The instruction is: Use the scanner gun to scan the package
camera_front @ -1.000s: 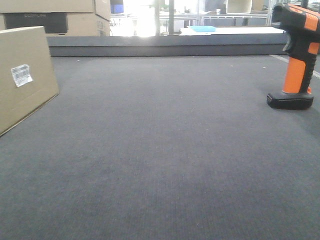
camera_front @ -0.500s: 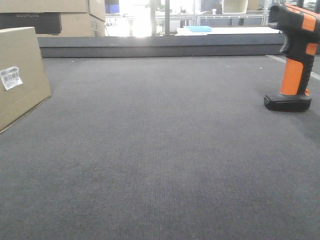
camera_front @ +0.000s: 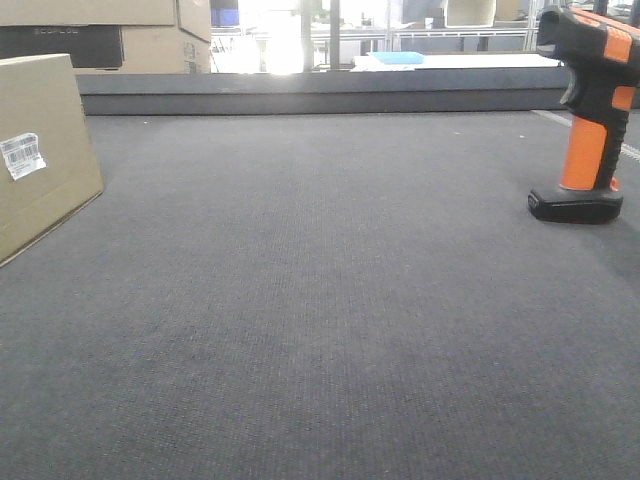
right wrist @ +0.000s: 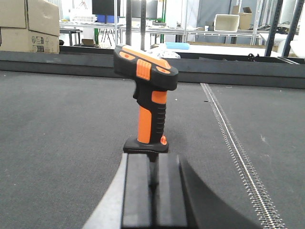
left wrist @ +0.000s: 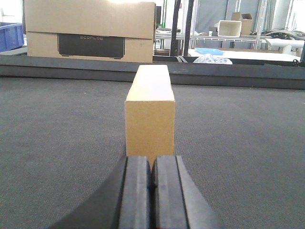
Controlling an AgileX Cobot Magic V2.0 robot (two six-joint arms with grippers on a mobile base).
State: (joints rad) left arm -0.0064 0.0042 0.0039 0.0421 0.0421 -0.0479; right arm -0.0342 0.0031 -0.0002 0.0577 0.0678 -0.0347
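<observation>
Scanner gun (camera_front: 583,150) — orange and black, package (camera_front: 45,195) tan cardboard, white label (camera_front: 21,156), mat (camera_front: 320,320) dark grey

Daylight pours from the far windows (camera_front: 285,30), blown out to white glare. The mat (camera_front: 320,320) is evenly lit, shadows soft. The box (left wrist: 149,114) top is washed pale. Front view seems slightly soft.

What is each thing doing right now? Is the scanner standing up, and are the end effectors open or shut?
scanner gun: standing upright on its base, not held.
package: closed, standing on the mat, label showing on its side, not held.
left end effector: shut, empty, pointing at the package's narrow end.
right end effector: shut, empty, pointing at the scanner gun.
</observation>
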